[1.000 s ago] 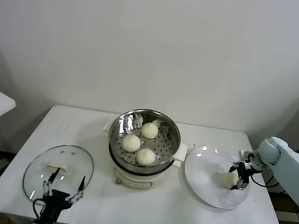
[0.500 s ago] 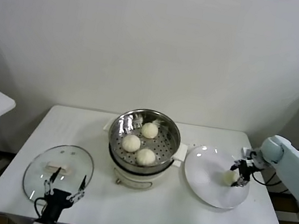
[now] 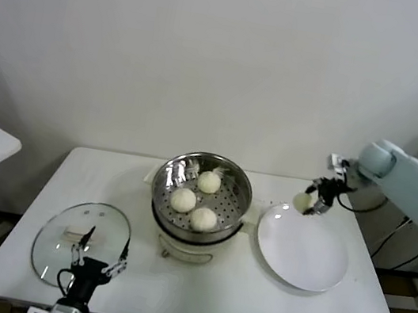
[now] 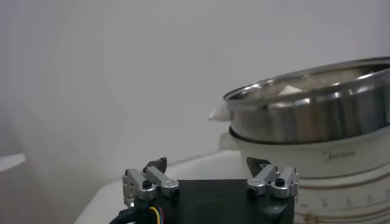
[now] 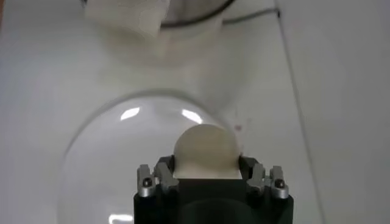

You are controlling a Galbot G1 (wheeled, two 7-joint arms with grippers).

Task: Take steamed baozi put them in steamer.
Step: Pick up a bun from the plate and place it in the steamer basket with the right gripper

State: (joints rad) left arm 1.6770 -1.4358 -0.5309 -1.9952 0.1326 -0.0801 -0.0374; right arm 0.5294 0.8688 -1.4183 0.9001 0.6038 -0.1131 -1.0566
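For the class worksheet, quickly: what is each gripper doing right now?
Left gripper: open, empty, near the glass lid.
Right gripper: shut on a baozi, above the plate.

light: even, bright | glare: plate [image 5: 122, 158] highlights | blur: left wrist view soft

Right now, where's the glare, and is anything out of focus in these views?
Head view: bright reflections on the shiny stainless-steel steamer rim. Right wrist view: two light glints on the flat white plate under the cream-white baozi in the right pincer. Left wrist view: steamer soft, slightly blurred.
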